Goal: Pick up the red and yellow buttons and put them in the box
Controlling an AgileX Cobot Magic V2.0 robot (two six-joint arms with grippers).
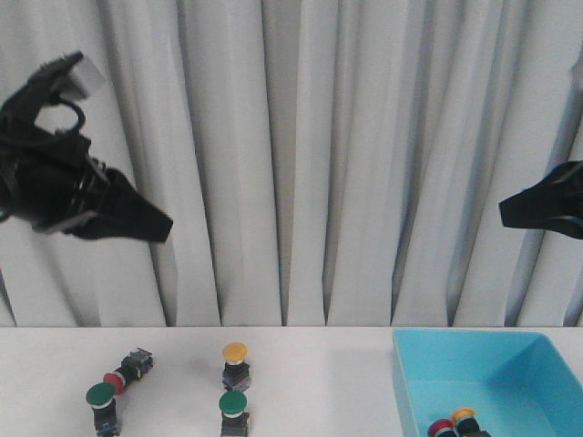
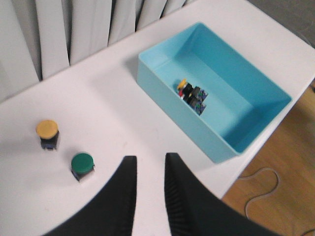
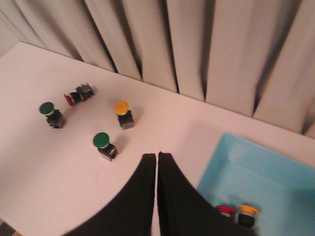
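**Buttons on table and in box, both arms raised**

Yellow button [image 1: 235,363] upright on white table [image 1: 319,382], domed cap on dark blocky body. Red button [image 1: 126,372] lying on its side near a green button [image 1: 102,406]. Cyan box [image 1: 419,382] at table's right holds one red [image 3: 226,211] and one yellow [image 3: 247,214] button. No legible writing. Left gripper [image 2: 149,169] slightly parted, empty. Right gripper [image 3: 157,164] fingers closed together, empty.

We get even, bright, soft light; faint shadows under buttons [image 3: 123,114]; right wrist view warmer, slightly blurry.
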